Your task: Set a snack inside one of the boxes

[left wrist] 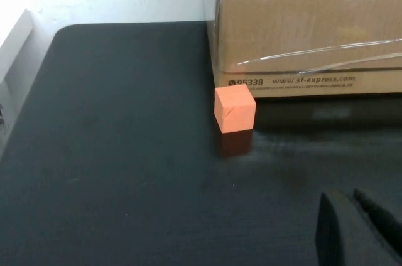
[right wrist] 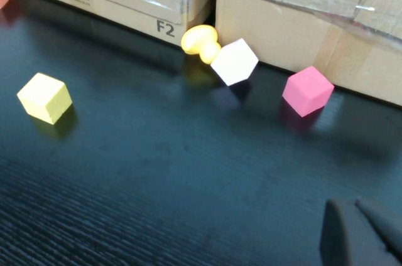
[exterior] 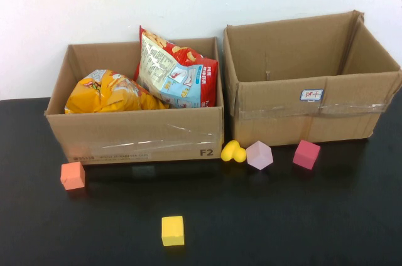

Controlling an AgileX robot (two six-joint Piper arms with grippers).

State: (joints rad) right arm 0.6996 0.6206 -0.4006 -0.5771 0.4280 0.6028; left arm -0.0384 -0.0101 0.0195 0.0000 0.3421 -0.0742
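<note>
Two open cardboard boxes stand at the back of the black table. The left box (exterior: 135,134) holds a yellow snack bag (exterior: 110,92) and a red and white snack bag (exterior: 176,71) that leans upright. The right box (exterior: 301,115) shows no contents. Neither gripper shows in the high view. My left gripper (left wrist: 343,196) is shut and empty, high over the table short of the left box's front wall (left wrist: 301,34). My right gripper (right wrist: 347,203) is shut and empty, over the table in front of the right box (right wrist: 295,21).
An orange cube (exterior: 72,175) sits by the left box's front left corner and also shows in the left wrist view (left wrist: 234,108). A yellow cube (exterior: 173,230) lies near the front. A yellow rounded piece (exterior: 233,151), a pale pink block (exterior: 259,155) and a pink cube (exterior: 306,154) lie before the right box.
</note>
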